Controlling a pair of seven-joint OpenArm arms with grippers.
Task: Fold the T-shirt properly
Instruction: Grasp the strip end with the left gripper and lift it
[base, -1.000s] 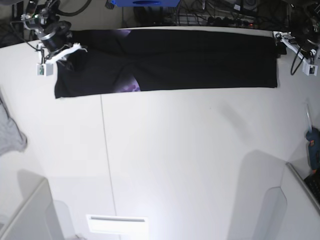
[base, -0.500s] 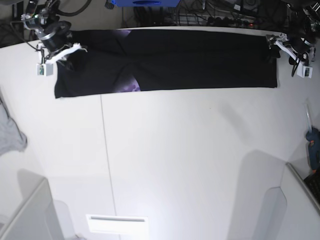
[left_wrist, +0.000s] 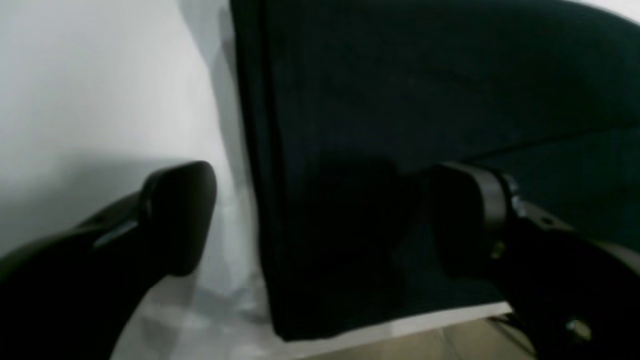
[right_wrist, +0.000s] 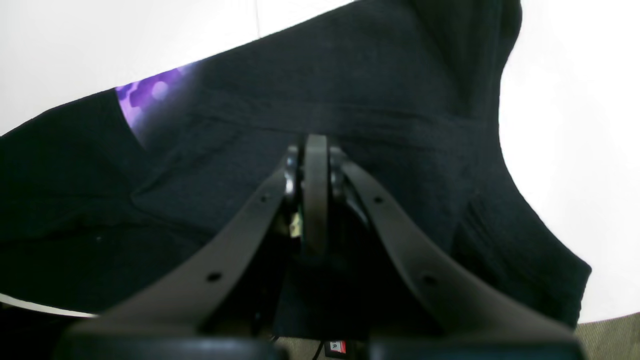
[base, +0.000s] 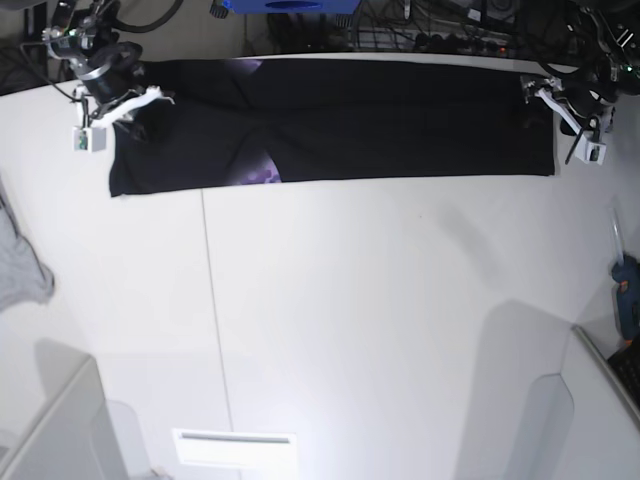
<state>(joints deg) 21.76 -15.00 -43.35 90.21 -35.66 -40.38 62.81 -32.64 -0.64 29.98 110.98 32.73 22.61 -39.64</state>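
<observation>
The black T-shirt (base: 380, 120) lies folded into a long strip along the far edge of the white table (base: 350, 320). A bit of purple print (base: 262, 172) shows at a fold. My right gripper (base: 132, 108) is at the strip's left end. In the right wrist view its jaws are closed (right_wrist: 315, 150) and empty above the black cloth (right_wrist: 240, 125), near the purple print (right_wrist: 150, 92). My left gripper (base: 542, 100) is at the strip's right end. In the left wrist view it is open (left_wrist: 320, 220), with one finger (left_wrist: 175, 220) over the table and the other over the shirt (left_wrist: 400, 100).
A light grey cloth (base: 20, 270) hangs at the table's left edge. A blue tool (base: 627, 300) sits at the right edge. Cables and a blue object (base: 290, 5) lie behind the far edge. A white label (base: 235, 448) is near the front.
My left gripper has moved a little inward and down at the shirt's right end. My right gripper has stayed in place above the left end.
</observation>
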